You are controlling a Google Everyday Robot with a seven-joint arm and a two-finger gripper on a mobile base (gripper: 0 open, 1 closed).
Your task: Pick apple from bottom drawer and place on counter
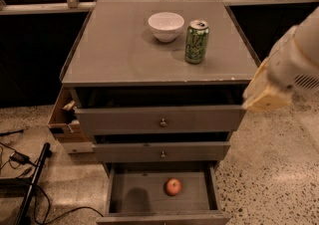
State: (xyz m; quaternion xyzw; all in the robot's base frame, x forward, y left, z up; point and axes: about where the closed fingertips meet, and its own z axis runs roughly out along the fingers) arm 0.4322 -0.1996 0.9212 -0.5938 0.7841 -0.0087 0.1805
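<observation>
The apple point(173, 186) is small, red with a yellowish patch, and lies in the open bottom drawer point(132, 201), right of its middle. The counter point(119, 50) is the flat grey top of the cabinet. My arm comes in from the right edge, and its cream-coloured gripper point(265, 94) hangs beside the cabinet's right side, level with the top drawer. It is well above and to the right of the apple and holds nothing that I can see.
A white bowl point(166, 26) stands near the counter's middle and a green soda can point(196, 41) on its near half. The two upper drawers point(159, 118) are slightly pulled out. A cardboard box point(64, 119) sits left of the cabinet; cables and a black pole point(30, 189) lie on the floor at left.
</observation>
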